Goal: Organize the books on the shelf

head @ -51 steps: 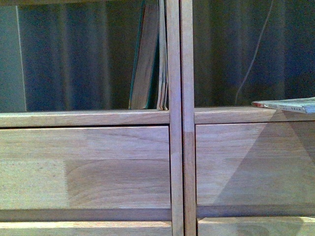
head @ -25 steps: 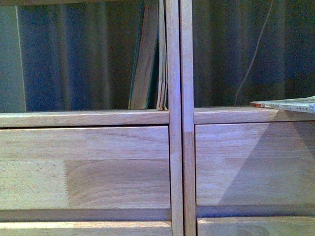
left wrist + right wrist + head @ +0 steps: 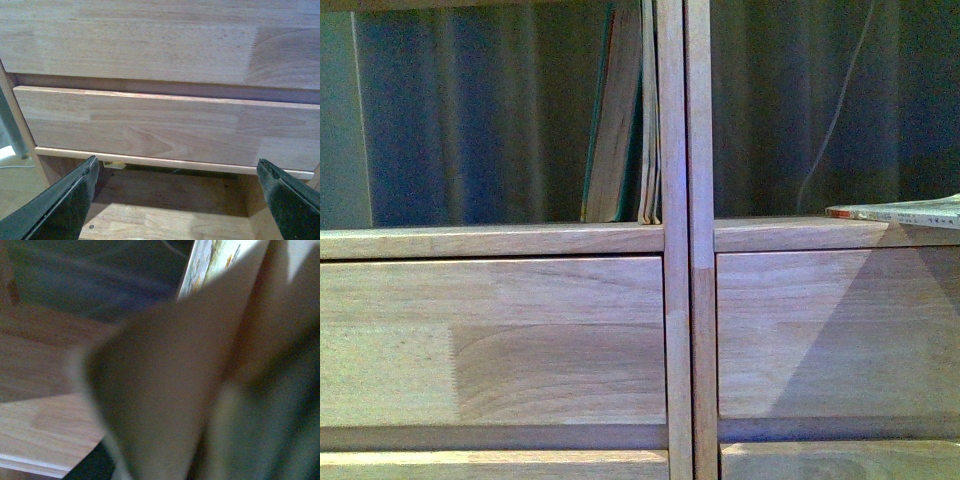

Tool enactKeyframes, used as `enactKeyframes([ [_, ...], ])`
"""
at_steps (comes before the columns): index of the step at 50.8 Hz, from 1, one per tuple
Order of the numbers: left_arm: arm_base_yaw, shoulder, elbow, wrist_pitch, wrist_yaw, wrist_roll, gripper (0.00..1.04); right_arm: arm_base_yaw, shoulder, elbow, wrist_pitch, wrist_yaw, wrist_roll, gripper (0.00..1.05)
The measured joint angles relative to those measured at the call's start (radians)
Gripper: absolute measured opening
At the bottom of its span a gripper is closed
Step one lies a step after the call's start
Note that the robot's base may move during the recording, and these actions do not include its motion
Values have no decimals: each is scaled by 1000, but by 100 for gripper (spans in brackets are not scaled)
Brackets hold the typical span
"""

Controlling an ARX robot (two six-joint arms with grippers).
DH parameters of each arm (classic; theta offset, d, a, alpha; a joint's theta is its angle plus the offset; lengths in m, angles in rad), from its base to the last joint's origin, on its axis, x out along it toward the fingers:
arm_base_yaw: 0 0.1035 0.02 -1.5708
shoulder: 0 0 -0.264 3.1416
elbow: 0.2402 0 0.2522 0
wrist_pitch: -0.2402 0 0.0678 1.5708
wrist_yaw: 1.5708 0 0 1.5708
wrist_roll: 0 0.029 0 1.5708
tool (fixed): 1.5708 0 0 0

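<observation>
I am looking straight at the shelf [image 3: 560, 340] through the front camera. Its 2 bays are sitting side by side, split by a doubled upright running from 12 o'clock down to 6 o'clock, and wide plain panels are filling the lower half.

The standing books [image 3: 620, 120] are resting in the left bay at about 12 o'clock. A brownish one with a teal edge is tilting so that its top is leaning toward the upright. Pale thin ones are standing just beside it, against the upright.

The flat book [image 3: 900, 212] is showing at 3 o'clock, lying level at the ledge of the right bay, with its red-marked corner pointing toward 9 o'clock. I cannot tell whether it is touching the ledge. A thin cable [image 3: 835, 110] is hanging in the right bay at around 1 o'clock.

On the left wrist camera, the left gripper [image 3: 177, 162] is sitting released. Its 2 dark fingers [image 3: 65, 200] are spread wide with nothing between them, facing the lower panels of the shelf [image 3: 150, 125].

The right wrist picture is coming through blurred. The printed cover of the flat book [image 3: 210, 265] is crowding the lens, a brownish out-of-focus sheet is covering most of the frame, and shelf wood [image 3: 40, 425] is showing beyond. I cannot tell whether the right gripper is clenched or released.
</observation>
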Motion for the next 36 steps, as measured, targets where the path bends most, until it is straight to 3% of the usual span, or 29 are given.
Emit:
enactKeyframes([
  [9,0,0,0,0,0,0,97,12,-16,-26,0,0,-2,19],
  [14,0,0,0,0,0,0,97,10,-33,-39,2,-5,4,10],
  [25,0,0,0,0,0,0,97,-12,-96,-78,5,-60,-5,7],
  [33,0,0,0,0,2,0,97,-61,-204,-134,7,-159,-13,7],
  [36,68,52,5,42,217,3,97,-85,-248,-141,11,-203,-12,7],
])
